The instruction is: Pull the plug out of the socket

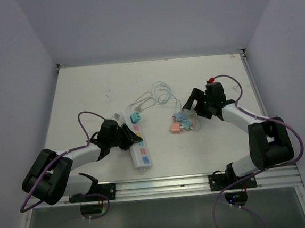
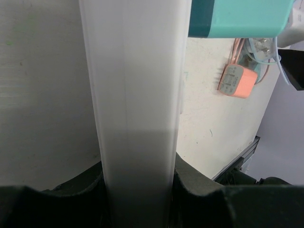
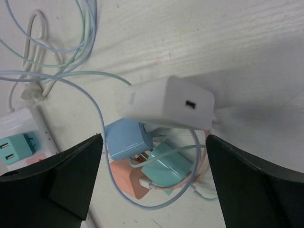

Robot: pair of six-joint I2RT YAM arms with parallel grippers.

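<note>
Left claw [image 2: 137, 184] clamped on socket [image 2: 137, 85], right claw [image 1: 188, 108] agape at three o'clock, risking socket lifting with teal plug [image 2: 237, 19] through weak clamping.

Both arms: white tubular links, chunky blk joint housings. L arm [image 1: 80, 154] has a purple cable [image 1: 86, 116] looping off the forearm. R arm [image 1: 237, 118] has a 2nd purple cable [image 1: 300, 145] running down to the base. Small red knob [image 1: 210, 80] atop R wrist. Blk base brackets [image 1: 93, 193]. L fingers [image 2: 204, 199] and R fingers [image 3: 66, 178] are matte blk, broad, angular.
</note>
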